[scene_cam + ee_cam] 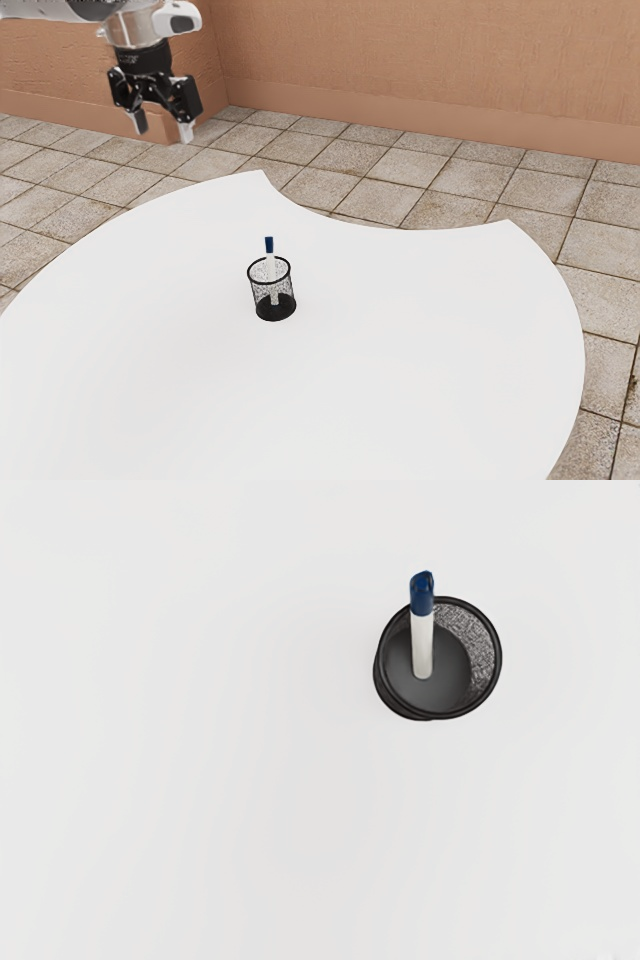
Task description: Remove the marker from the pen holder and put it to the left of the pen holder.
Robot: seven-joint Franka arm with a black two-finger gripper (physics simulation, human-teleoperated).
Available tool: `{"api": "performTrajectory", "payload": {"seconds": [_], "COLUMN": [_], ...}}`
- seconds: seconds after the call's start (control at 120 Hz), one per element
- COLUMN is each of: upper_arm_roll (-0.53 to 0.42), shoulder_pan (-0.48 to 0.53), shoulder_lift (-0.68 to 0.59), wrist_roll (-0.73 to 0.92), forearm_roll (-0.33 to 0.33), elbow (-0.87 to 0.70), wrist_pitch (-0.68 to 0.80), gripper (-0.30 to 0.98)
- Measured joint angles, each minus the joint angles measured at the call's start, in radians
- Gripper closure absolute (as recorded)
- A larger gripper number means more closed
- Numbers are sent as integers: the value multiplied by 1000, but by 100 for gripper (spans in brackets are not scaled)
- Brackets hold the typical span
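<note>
Judging by the spread of the jaws, wide apart and holding nothing, likely at the approach step, with the grasp and the lift yet to be done. Raised well clear of the tabletop (400, 360), well apart from the marker (271, 269). To find the marker, look inside the mesh pen holder (275, 309), standing on end with a slight lean, its blue cap (269, 244) poking above the rim. Next, probably best to travel over toward the pen holder, lining up with the cap rather than with the middle of the opening, then lower with the jaws open on either side of the cap. Close only on the marker, keeping off the rim; pinching both could drag or tip the pen holder. After a firm grip, lift straight up until fully clear of the mesh, then shift to the left of the pen holder and set down gently, near but not touching. Once laid down, watch for rolling, being likely round in the barrel.
</note>
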Motion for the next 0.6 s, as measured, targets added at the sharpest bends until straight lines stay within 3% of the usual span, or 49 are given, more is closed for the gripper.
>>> {"api": "performTrajectory", "payload": {"seconds": [0.158,0.325,0.6], "upper_arm_roll": [-3,-23,-31], "shoulder_pan": [6,-15,-23], "shoulder_lift": [18,212,376], "wrist_roll": [7,13,18], "forearm_roll": [2,-10,-102], "elbow": [4,56,57], "wrist_pitch": [2,36,154], "gripper": [2,2,2]}}
